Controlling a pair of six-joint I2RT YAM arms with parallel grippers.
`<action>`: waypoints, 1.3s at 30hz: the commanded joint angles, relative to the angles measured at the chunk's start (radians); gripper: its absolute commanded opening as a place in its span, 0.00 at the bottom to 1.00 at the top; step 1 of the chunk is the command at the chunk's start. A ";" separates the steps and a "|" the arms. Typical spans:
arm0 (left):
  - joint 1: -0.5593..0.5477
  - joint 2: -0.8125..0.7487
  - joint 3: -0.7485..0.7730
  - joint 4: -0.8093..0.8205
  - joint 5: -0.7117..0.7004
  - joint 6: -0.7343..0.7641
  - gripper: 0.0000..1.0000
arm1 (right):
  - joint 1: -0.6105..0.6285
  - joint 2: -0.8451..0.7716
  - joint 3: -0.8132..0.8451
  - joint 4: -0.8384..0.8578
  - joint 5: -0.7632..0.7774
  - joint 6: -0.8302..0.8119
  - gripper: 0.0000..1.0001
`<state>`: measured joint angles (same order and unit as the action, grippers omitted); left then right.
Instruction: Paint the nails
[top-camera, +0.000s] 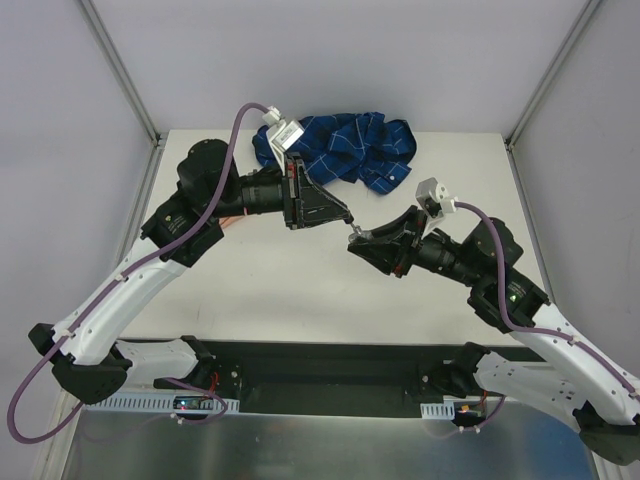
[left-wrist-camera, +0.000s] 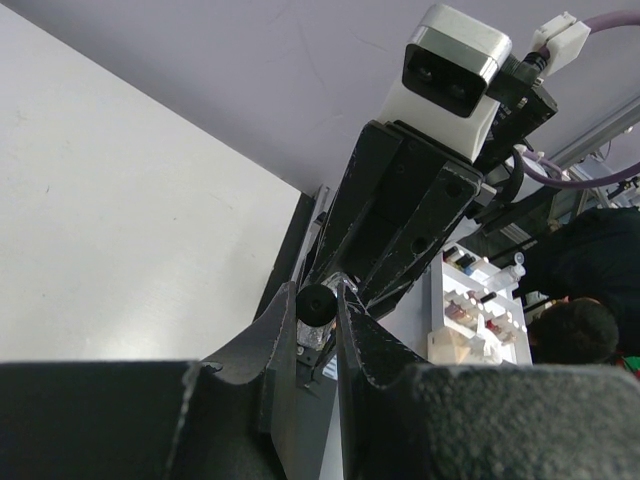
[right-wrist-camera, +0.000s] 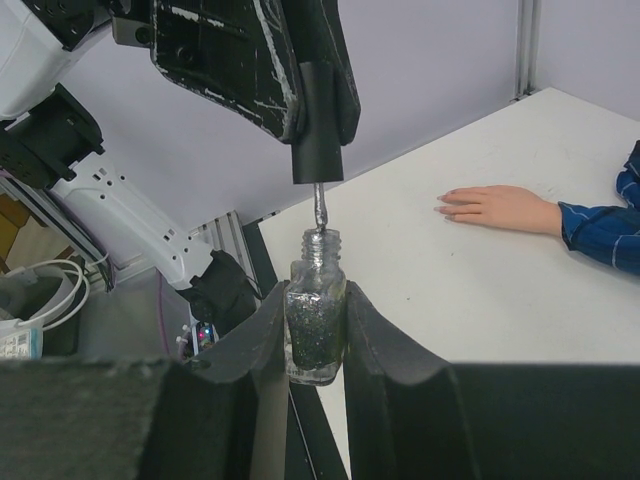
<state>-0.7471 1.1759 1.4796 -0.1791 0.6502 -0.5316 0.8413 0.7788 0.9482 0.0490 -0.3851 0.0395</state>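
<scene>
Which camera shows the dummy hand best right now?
Right wrist: the dummy hand lies flat on the table, fingers in plain sight, nails too small to judge. Top external shows only its blue checked sleeve and a bit of the hand; the rest I cannot make out. Left wrist shows none of it.

Left arm (top-camera: 120, 300) and right arm (top-camera: 560, 350), white shells at the near edge of the table (top-camera: 300, 290), black joints farther over it, purple cable (top-camera: 235, 135) along each, white wrist camera (top-camera: 283, 133), matte black fingers (right-wrist-camera: 230, 50), seemingly scuffed
</scene>
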 joint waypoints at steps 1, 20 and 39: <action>-0.008 -0.028 -0.008 0.043 0.011 0.010 0.00 | 0.005 -0.013 0.047 0.057 0.012 -0.018 0.00; -0.008 -0.032 0.007 0.009 0.034 0.053 0.00 | 0.007 -0.021 0.049 0.037 0.014 -0.026 0.00; -0.008 -0.018 0.065 -0.036 0.040 0.076 0.00 | 0.010 0.007 0.067 0.026 -0.001 -0.029 0.00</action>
<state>-0.7471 1.1725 1.4956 -0.2325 0.6773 -0.4770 0.8436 0.7868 0.9726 0.0330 -0.3813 0.0216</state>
